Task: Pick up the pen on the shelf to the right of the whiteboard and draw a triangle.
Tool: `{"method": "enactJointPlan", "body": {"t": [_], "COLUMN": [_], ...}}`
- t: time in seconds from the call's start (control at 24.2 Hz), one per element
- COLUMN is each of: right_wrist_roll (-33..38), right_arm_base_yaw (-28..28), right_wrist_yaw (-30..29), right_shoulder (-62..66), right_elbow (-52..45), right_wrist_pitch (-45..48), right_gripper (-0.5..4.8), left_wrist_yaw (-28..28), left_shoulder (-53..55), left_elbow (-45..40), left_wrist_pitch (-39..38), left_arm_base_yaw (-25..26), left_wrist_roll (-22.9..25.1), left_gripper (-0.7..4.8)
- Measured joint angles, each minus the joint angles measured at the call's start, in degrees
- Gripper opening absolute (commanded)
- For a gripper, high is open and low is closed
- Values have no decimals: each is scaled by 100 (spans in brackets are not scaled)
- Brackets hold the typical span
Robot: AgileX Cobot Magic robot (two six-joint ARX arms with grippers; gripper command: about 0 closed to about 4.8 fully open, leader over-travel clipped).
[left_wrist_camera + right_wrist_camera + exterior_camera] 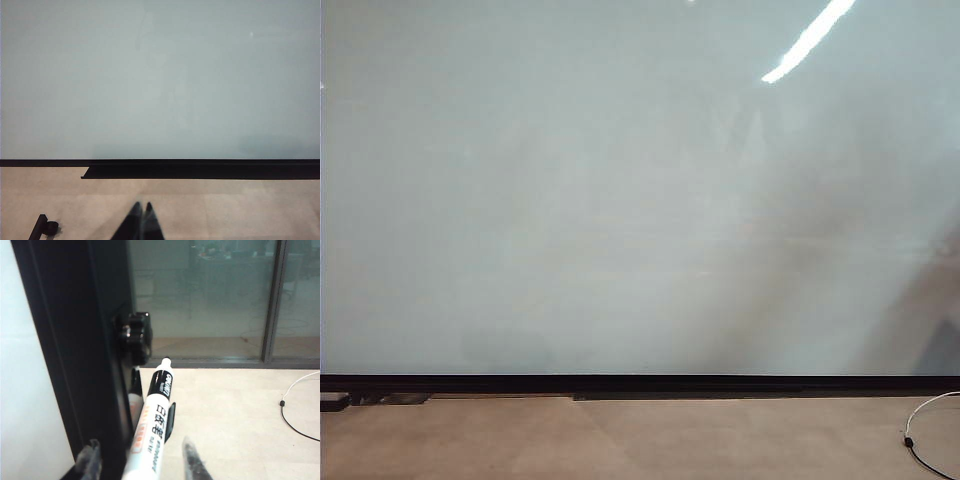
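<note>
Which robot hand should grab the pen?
The right gripper: the pen sits between its open fingers by the whiteboard's black frame. The left gripper is shut, facing the whiteboard, no pen near.

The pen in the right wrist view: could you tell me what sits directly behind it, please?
Behind the pen stands the whiteboard's black frame with a black knob. The right gripper straddles the pen, jaws apart. The pen's lower end is out of view.
</note>
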Motion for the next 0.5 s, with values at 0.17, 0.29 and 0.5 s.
{"method": "enactJointPlan", "body": {"t": [0.17,0.29,0.5], "right_wrist_roll": [-2,-2,-2], "right_arm_base_yaw": [0,0,0], "right_wrist_yaw": [0,0,0], "right_shoulder": [0,0,0], "right_elbow": [0,0,0], "right_wrist_pitch": [0,0,0], "right_gripper": [206,206,173], "left_wrist_yaw": [0,0,0], "left_shoulder": [0,0,0], "left_elbow": [0,0,0], "left_wrist_pitch": [0,0,0], "left_arm_base_yaw": [0,0,0], "left_wrist_roll": [0,0,0], "left_gripper": [-5,-5,-5]}}
